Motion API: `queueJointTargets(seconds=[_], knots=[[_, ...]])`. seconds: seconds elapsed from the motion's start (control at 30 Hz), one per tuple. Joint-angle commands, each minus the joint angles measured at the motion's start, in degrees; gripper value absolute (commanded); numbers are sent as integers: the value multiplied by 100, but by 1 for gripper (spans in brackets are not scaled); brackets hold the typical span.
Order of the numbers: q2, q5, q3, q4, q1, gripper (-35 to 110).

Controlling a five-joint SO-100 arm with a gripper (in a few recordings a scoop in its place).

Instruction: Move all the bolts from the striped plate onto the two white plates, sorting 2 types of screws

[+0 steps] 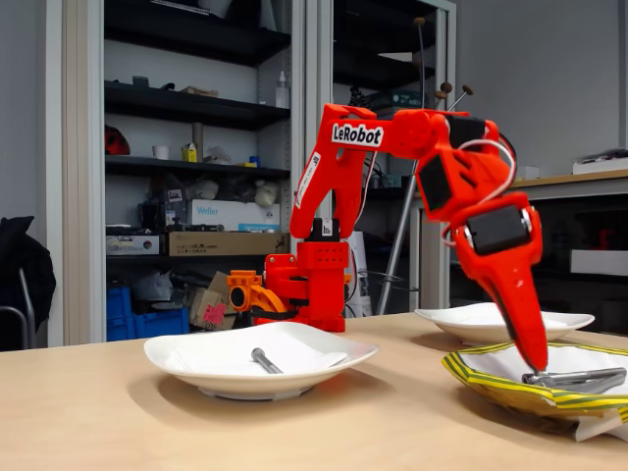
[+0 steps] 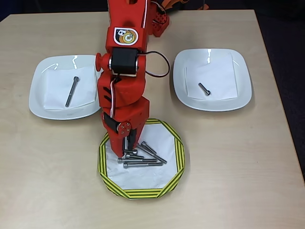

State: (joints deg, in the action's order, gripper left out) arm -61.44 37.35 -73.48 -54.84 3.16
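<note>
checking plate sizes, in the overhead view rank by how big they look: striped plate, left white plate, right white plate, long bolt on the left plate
1. Left white plate: largest.
2. Striped plate.
3. Right white plate.
4. Long bolt: smallest.

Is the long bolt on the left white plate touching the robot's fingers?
Apart. The overhead view shows the long bolt lying alone on the left white plate, while the fingers are down in the striped plate.

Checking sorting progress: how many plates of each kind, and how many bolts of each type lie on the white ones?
White plates: 2
Striped plate: 1
Long bolt on a white plate: 1
Short bolt on a white plate: 1
Total: 5
</note>
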Motion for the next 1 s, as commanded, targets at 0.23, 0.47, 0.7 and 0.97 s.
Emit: queueJointTargets(seconds=[0.23,0.47,0.7,0.97], knots=[[264,18,88,-193,220,8],[545,255,589,-510,105,7],[712,800,1222,-1187,-343,9],[668,932,1134,-1283,-861,10]])
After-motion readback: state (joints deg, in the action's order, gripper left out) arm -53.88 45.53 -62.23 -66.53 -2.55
